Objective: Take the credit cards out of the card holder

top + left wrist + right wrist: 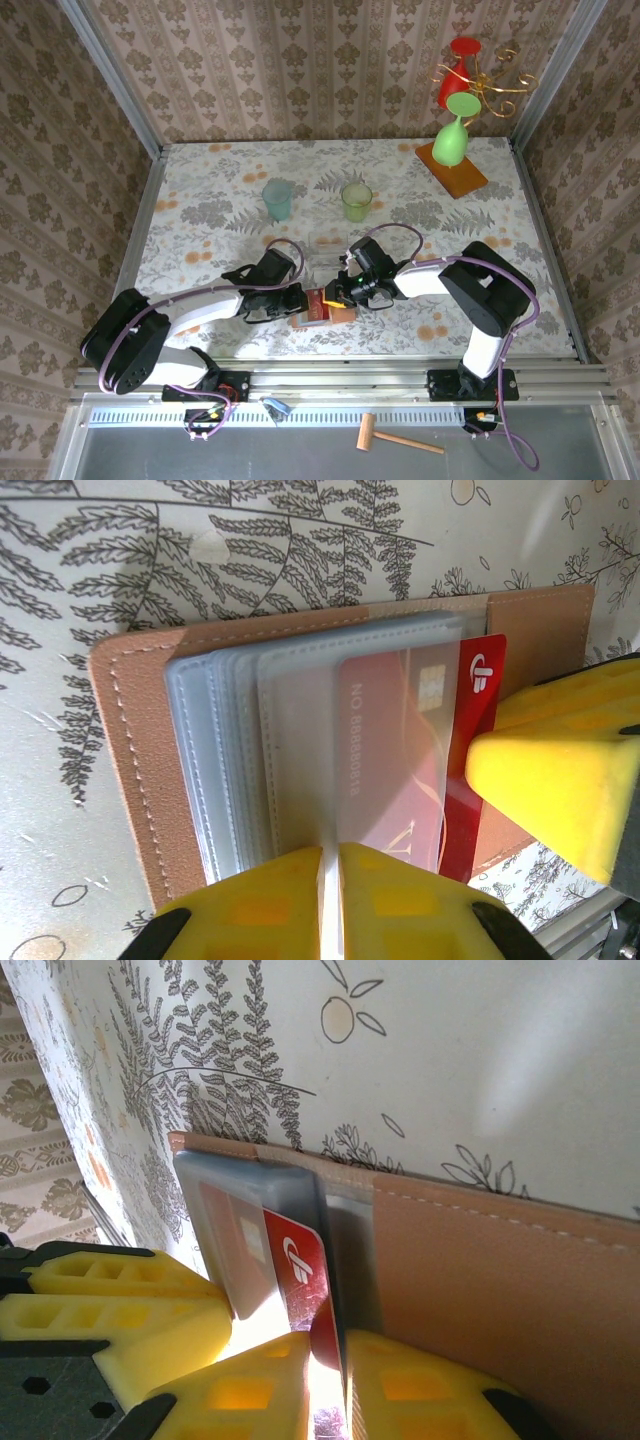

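Firmly clamping wallet (130,710) by its clear sleeve (300,760) with left gripper (330,868); right gripper (325,1360) jaws clamped on red card (295,1250) sticking from wallet.

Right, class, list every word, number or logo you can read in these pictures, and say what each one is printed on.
"NO 88880818": printed sideways on the red credit card, read through a clear sleeve; the last digits are blurred, so they are uncertain.
White logo on that card's bare end: a symbol, no letters readable.
On the card holder: no text visible.
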Tool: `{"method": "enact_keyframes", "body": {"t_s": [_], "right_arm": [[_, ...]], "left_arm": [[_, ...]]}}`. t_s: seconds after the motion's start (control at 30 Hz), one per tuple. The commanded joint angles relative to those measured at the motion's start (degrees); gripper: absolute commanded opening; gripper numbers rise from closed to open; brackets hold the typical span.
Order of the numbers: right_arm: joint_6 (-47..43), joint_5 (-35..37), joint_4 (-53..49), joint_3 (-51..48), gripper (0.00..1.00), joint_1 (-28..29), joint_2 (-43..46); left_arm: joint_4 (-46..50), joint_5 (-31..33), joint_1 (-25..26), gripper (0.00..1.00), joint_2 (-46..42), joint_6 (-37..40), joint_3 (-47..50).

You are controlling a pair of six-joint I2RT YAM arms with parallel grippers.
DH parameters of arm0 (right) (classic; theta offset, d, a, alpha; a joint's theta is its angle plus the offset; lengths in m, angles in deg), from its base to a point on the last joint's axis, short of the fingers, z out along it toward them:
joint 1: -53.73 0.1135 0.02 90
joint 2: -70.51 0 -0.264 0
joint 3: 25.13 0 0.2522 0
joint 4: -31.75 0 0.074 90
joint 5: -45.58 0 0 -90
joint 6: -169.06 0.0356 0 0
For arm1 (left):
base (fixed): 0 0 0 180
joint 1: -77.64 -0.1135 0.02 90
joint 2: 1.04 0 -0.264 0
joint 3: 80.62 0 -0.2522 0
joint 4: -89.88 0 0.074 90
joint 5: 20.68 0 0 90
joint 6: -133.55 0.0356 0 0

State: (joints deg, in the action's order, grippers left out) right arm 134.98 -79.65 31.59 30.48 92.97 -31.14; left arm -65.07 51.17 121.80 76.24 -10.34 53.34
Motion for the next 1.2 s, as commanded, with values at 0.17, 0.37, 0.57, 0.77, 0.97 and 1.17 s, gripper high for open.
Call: {"method": "enact_keyframes", "body": {"t_s": [0.17, 0.37, 0.57, 0.77, 0.97, 1.17], "right_arm": [[-1.7, 0.8, -2.4, -1.3, 0.10, -1.2, 1.2], [-3.9, 0.9, -6.0, -1.5, 0.08, -2.6, 3.2], [-8.4, 2.7, -13.2, -1.0, 0.08, -4.1, 5.9], [-12.2, 5.5, -20.0, 0.8, 0.07, -4.6, 7.8], [-13.3, 7.4, -22.6, 2.0, 0.07, -4.7, 8.9], [-10.5, 6.1, -18.9, 0.9, 0.07, -4.3, 9.1]], "left_arm": [[3.3, 0.9, -0.2, 0.13, -0.1, 1.3, 0.6], [3.4, 0.9, -0.3, 0.14, -0.1, 1.3, 0.3], [3.4, 0.9, -0.2, 0.13, -0.1, 1.4, 0.1], [3.4, 0.9, -0.2, 0.14, -0.4, 1.4, 0.0], [3.3, 1.1, -0.2, 0.14, -0.6, 1.2, -0.2], [3.2, 1.2, -0.2, 0.14, -0.8, 1.0, 0.0]]}}
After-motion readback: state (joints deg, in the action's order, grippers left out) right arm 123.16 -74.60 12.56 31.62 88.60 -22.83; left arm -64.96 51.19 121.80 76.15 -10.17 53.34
